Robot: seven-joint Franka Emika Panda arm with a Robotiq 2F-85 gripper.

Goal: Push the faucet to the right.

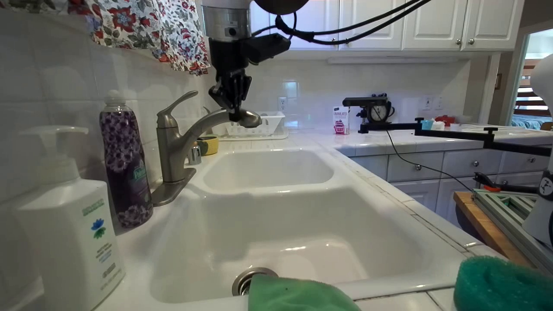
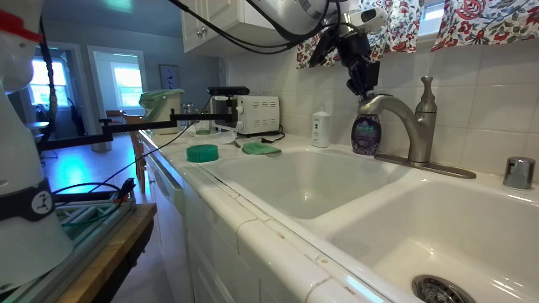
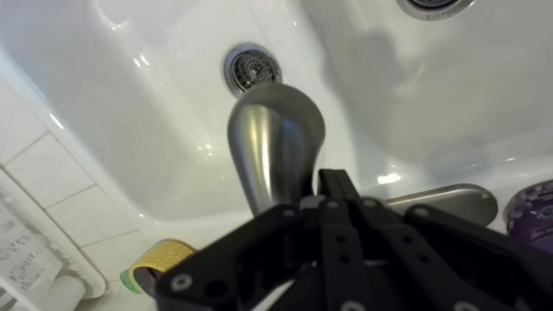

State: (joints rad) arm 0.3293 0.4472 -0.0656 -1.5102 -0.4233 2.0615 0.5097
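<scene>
Just beside the spout [image 3: 276, 147] of the faucet [image 1: 172, 149], the gripper [image 1: 234, 115] points down over the sink [image 1: 298, 216], fingertips [image 3: 330, 183] together.

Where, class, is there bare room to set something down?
Bare tile lies between white rack and carton; a narrow strip fronts the sink, starting at the teal sponge. The back edge is crowded: pump bottle, purple bottle, faucet, with the tool beside its spout.

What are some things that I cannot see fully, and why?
Wrist view: faucet, partly behind the claw.
In an exterior view: purple bottle, top behind the faucet.
In an exterior view: drain, partly behind the cloth.
In an exterior view: sponge, cut off by the bottom edge.
</scene>
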